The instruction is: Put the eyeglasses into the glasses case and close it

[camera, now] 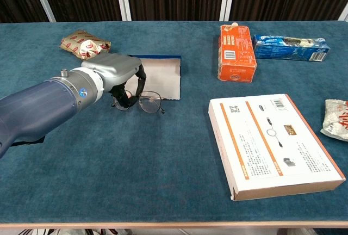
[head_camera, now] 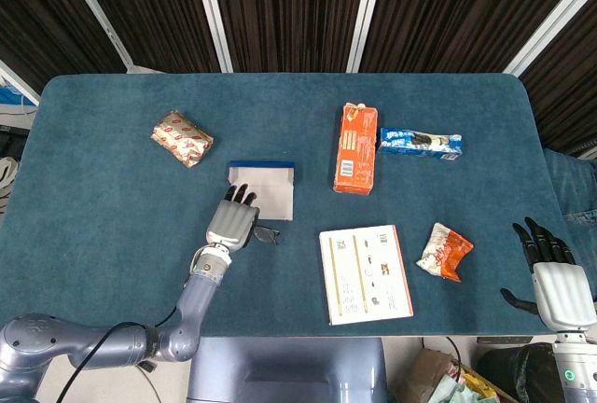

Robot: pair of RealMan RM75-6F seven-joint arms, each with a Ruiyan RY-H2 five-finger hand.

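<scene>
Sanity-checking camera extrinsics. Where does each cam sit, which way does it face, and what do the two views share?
Head view: high above the near edge, looking steeply down on the whole table; shows the left arm and left hand, plus the right hand over the table's near right corner.
Chest view: low at the near edge, looking forward across the table; shows only the left forearm and hand.
Shared: left hand holding the eyeglasses by the open glasses case, and the white box.
</scene>
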